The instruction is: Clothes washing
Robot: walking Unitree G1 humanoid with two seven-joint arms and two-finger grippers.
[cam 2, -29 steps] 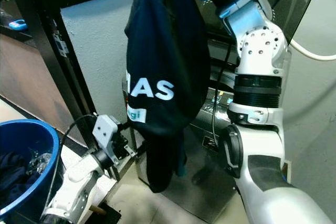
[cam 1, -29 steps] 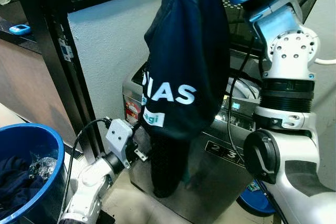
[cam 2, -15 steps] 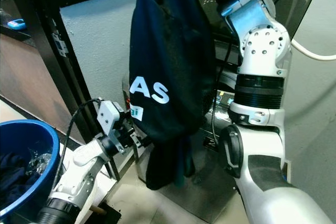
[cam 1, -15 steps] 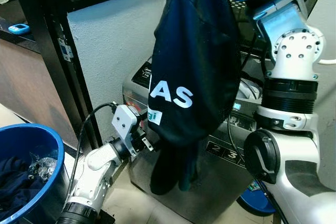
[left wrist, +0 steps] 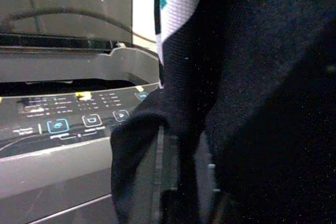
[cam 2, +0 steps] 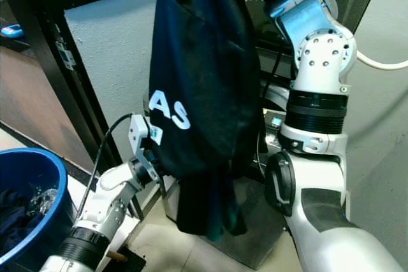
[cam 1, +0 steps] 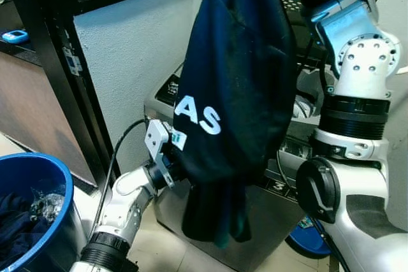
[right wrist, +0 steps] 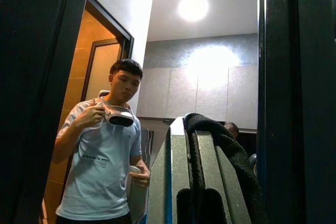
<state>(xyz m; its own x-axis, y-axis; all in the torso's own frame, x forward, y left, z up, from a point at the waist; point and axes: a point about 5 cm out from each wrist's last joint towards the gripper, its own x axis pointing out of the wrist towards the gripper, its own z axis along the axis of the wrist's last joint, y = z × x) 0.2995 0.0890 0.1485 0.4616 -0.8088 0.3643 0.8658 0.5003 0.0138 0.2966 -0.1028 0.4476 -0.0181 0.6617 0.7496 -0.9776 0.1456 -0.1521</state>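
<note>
Dark navy cloth, a shirt [cam 1: 236, 87] with white lettering, is held high by the right gripper [right wrist: 202, 145], hanging in front of the open top-loading washing machine [left wrist: 63, 124]. In the right wrist view the grey fingers [right wrist: 181, 182] are pressed together with a fold of the shirt pinched between them. A person [right wrist: 102, 161] holding a headset is seen beyond them.

The step in hand is judged to be the loading of the shirt into the drum. To do it well, the hanging hem should be gathered and lifted over the machine's rim before the top is let go, so that the cloth does not slide down the front panel to the floor. The control panel should be kept clear of dragging fabric.

The right arm is raised steeply, its forearm upright above the machine. The left arm is bent upward from low at the robot's left, and the left gripper [cam 1: 175, 170] is pushed into the shirt's lower part; whether its fingers are spread or closed cannot be told, since they are buried in the cloth. A blue bucket [cam 1: 54, 176] holding more dark laundry stands on the floor at the left.
</note>
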